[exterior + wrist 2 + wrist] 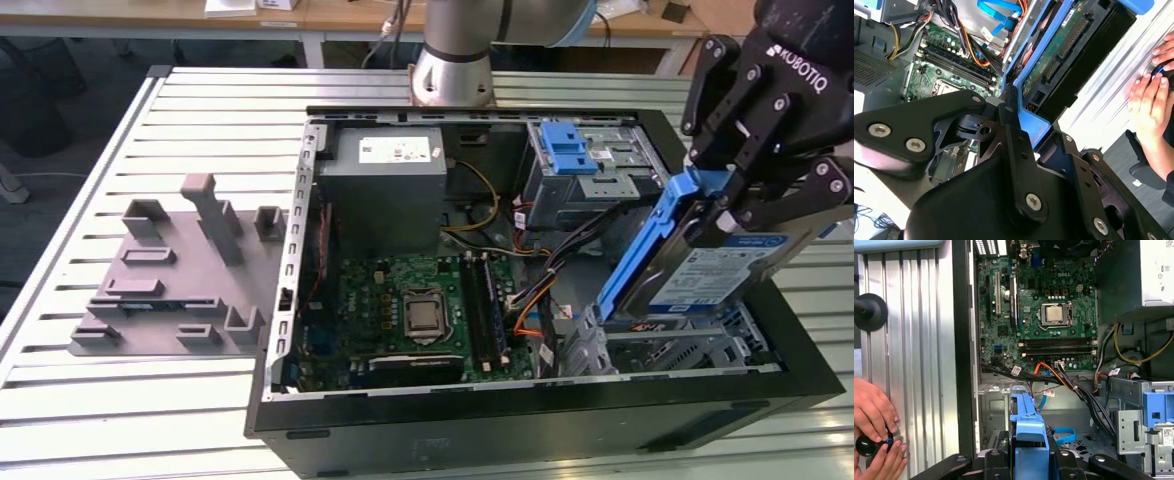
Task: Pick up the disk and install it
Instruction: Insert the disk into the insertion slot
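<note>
The gripper [731,205] was clamped tight on the top end of the disk [727,272], pinching it by the blue frame. So the disk hung right under the gripper, up on edge and tilted, with its label showing in the exterior view. Its lower end sat down inside the open computer case [534,430] on the exterior view's right, just above the metal drive cage [667,352] and off to the side of the motherboard [414,300]. Over on the bench [200,110], a person's hand [871,412] was wrapped around a black knob [869,444].
</note>
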{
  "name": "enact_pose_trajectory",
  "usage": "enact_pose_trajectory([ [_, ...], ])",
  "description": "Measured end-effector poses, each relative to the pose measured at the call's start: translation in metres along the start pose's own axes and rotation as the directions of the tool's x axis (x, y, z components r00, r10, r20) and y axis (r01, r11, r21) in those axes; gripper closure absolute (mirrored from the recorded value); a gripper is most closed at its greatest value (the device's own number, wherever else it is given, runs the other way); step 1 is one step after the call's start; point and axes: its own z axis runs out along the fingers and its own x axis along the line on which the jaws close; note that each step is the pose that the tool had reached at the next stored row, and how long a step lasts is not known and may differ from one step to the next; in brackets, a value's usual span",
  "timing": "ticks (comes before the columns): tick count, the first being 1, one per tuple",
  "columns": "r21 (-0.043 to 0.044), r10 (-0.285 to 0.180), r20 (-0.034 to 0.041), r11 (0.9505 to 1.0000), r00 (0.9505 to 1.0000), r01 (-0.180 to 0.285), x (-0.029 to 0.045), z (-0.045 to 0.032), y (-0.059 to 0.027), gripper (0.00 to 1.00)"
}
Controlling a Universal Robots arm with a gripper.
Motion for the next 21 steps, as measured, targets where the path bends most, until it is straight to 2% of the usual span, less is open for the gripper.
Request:
enact_pose_trajectory([
  [9, 0.0003, -0.022, -0.0001, 0.9998, 0.9998, 0.022, -0.0001, 0.0065, -0.0002, 0.64],
  [21, -0.0011, -0.023, -0.0001, 0.9997, 0.9997, 0.023, 0.0000, 0.0148, -0.0002, 0.64],
])
